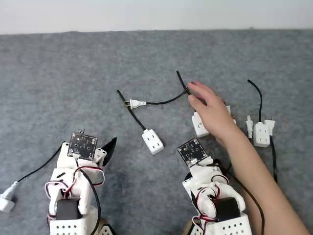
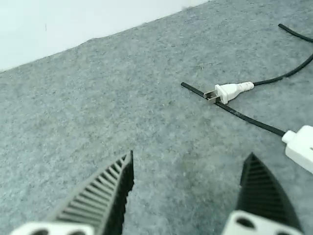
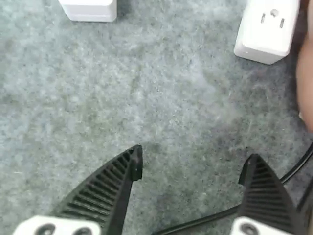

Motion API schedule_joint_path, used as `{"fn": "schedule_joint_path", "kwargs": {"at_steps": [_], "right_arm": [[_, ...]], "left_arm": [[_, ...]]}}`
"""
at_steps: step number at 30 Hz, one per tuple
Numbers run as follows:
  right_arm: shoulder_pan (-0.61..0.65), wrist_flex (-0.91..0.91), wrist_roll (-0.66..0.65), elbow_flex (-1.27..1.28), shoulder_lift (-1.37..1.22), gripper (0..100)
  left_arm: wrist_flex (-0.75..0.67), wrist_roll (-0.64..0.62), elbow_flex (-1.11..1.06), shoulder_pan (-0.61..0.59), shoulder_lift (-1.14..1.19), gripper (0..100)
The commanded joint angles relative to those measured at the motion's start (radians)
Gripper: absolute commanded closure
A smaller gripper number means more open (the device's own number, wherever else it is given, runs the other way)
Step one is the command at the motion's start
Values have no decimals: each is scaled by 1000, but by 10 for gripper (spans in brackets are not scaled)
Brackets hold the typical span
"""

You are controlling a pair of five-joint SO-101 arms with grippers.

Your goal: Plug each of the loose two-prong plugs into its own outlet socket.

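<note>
Left claw (image 2: 190,159) spread wide, empty, low over grey desk (image 1: 58,73). Loose plug (image 1: 134,103) lies beyond it, prongs bare, apart from nearest socket (image 1: 153,141); nothing seated there. Right claw (image 3: 195,156) also wide, empty, near second socket (image 3: 266,29). Person's hand (image 1: 210,110) partly covers that one. Rightmost socket (image 1: 261,134): cannot tell if plugged. Task looks barely begun.

A person's hand (image 1: 211,111) covers much of one outlet socket (image 1: 199,126), and a black cord (image 1: 164,102) vanishes under its fingers (image 1: 194,89) at eleven o'clock of that socket. At eight o'clock in the high view, a white plug (image 1: 6,201) is cut by the edge. In the left wrist view, a second socket (image 2: 300,147) runs out of frame.
</note>
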State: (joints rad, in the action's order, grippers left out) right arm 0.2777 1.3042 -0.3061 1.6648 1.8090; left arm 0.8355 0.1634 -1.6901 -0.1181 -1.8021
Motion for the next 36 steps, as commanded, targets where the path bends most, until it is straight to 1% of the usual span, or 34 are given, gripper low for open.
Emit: {"fn": "schedule_joint_path", "kwargs": {"at_steps": [1,7,15,36], "right_arm": [[2,7,3,20,7,687],[2,7,3,20,7,687],[-1,7,3,20,7,687],[-1,7,3,20,7,687]], "left_arm": [[-26,-14,7,-2,-15,665],[-46,-6,7,-2,-8,719],[-133,-6,4,5,83,720],[-138,-6,2,5,91,720]]}}
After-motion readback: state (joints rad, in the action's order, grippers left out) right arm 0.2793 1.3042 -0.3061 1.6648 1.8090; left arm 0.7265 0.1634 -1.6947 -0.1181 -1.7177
